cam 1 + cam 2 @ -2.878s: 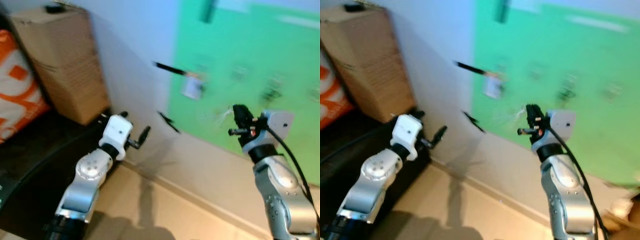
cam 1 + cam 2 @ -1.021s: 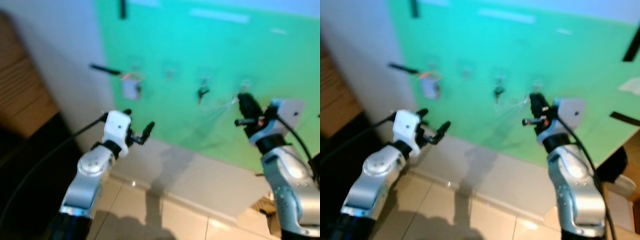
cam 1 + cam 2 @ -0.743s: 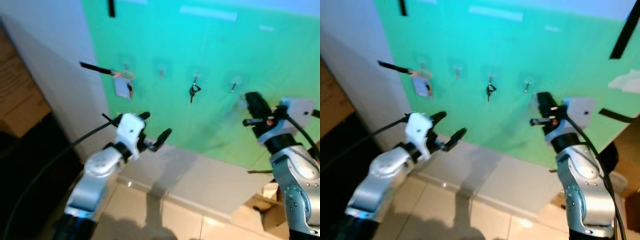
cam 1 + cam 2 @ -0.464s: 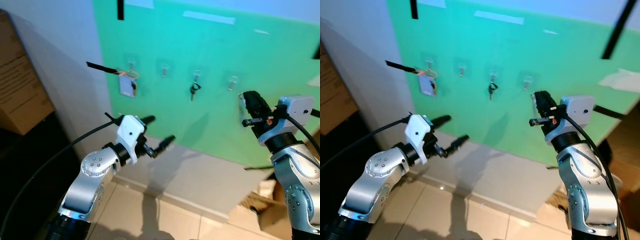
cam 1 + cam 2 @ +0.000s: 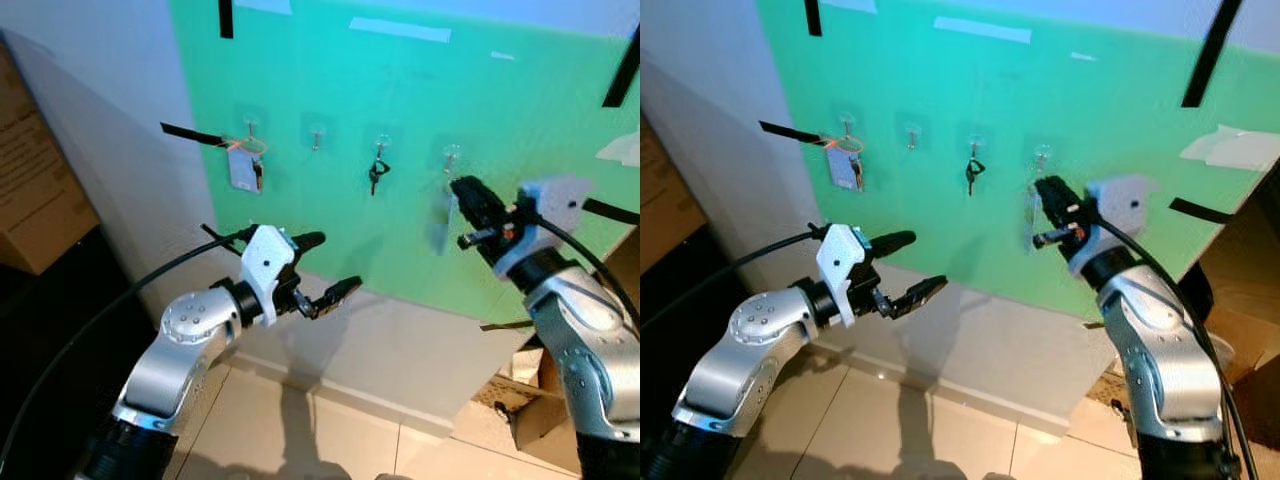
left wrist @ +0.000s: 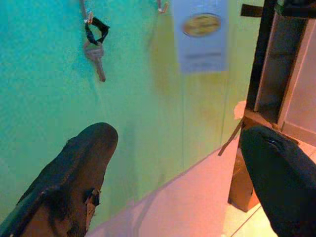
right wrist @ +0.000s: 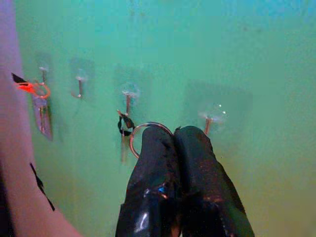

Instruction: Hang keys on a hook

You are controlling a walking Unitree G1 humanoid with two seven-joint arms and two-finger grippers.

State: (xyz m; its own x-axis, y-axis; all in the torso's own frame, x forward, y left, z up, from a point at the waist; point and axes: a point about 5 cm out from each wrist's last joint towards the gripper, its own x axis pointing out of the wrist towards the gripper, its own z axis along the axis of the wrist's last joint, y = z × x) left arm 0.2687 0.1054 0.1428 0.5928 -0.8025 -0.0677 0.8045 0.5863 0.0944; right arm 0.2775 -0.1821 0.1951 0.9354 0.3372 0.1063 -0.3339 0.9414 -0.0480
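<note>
Right hand [image 5: 1043, 213] pinches my key ring [image 7: 143, 134] just below the free hook [image 5: 1042, 155] on the green board [image 5: 1110, 150]; left hand [image 5: 908, 267] hangs wide, lower.

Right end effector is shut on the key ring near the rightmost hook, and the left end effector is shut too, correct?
Not quite. The left end effector is open, fingers spread apart in the left eye view. The right end effector is shut on the key ring near the rightmost hook.
</note>
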